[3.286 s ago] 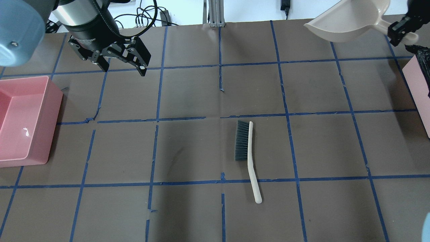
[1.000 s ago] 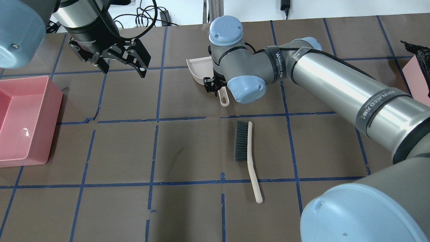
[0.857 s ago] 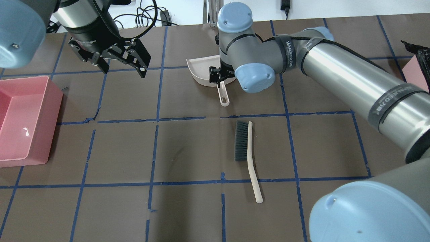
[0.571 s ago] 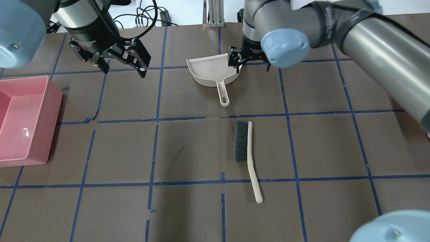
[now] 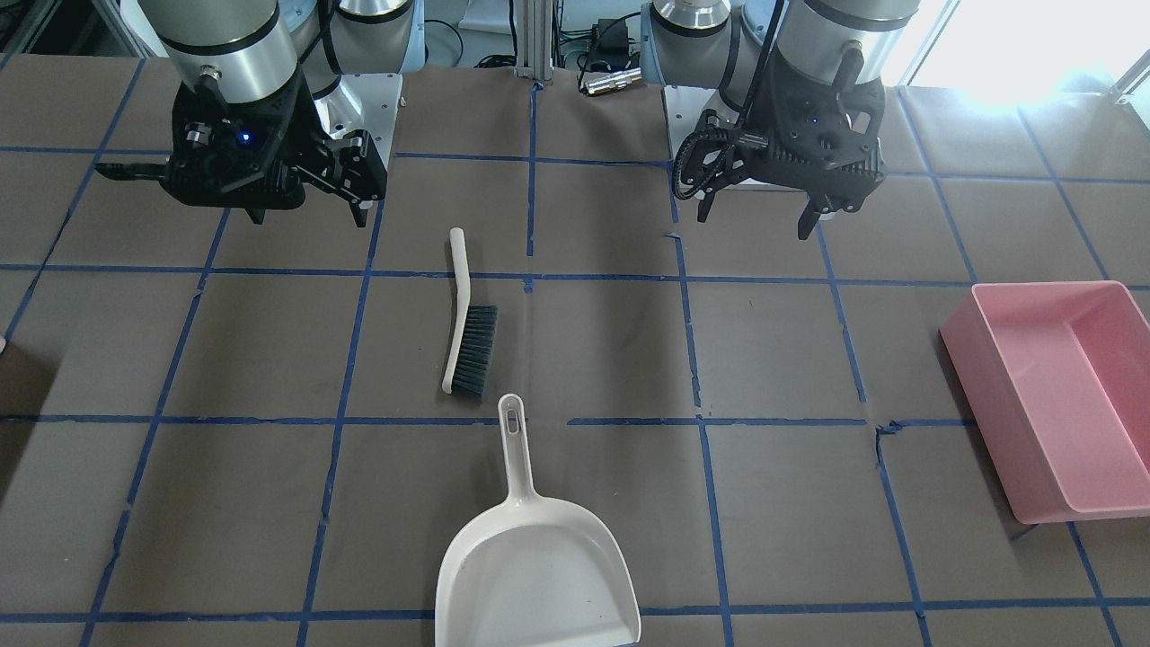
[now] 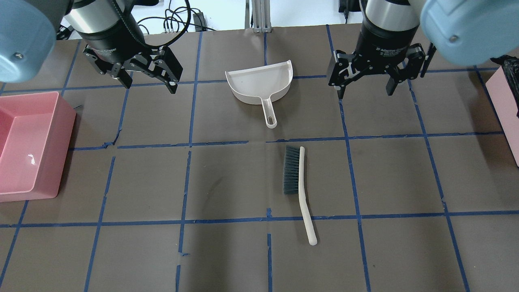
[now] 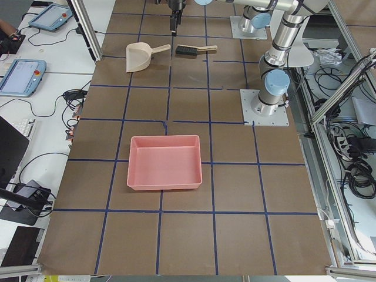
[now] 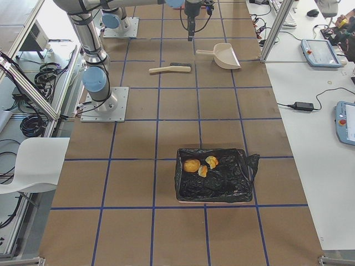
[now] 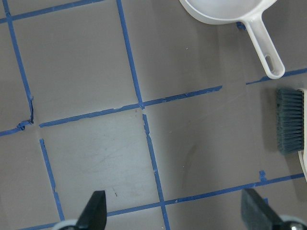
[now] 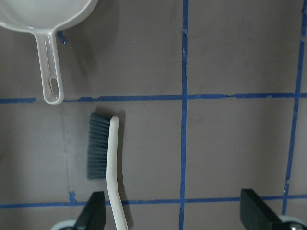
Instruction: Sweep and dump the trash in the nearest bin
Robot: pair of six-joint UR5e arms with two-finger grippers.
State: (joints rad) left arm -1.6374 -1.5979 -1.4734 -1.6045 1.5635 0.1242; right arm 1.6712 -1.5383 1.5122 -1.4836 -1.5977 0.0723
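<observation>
The trash lies in the black-lined bin [image 8: 239,180] in the exterior right view: an orange-brown lump [image 8: 191,165] and two pale chunks [image 8: 211,161] [image 8: 203,171]. A white dustpan [image 6: 259,83] lies on the table at the far centre, handle toward the robot. A brush [image 6: 298,182] with dark bristles lies just nearer. My left gripper [image 6: 149,85] is open and empty, hovering left of the dustpan. My right gripper [image 6: 365,93] is open and empty, hovering right of it. The dustpan [image 10: 43,14] and brush [image 10: 108,153] show in the right wrist view.
An empty pink bin [image 6: 61,134] stands at the table's left edge, also seen in the front view [image 5: 988,404]. The black-lined bin shows at the overhead view's right edge [image 6: 502,97]. Blue tape lines grid the brown table.
My right arm carried the dustpan from the far right to the table's far centre, set it down, let go and drew back to the right. The left arm and the brush have not moved.
</observation>
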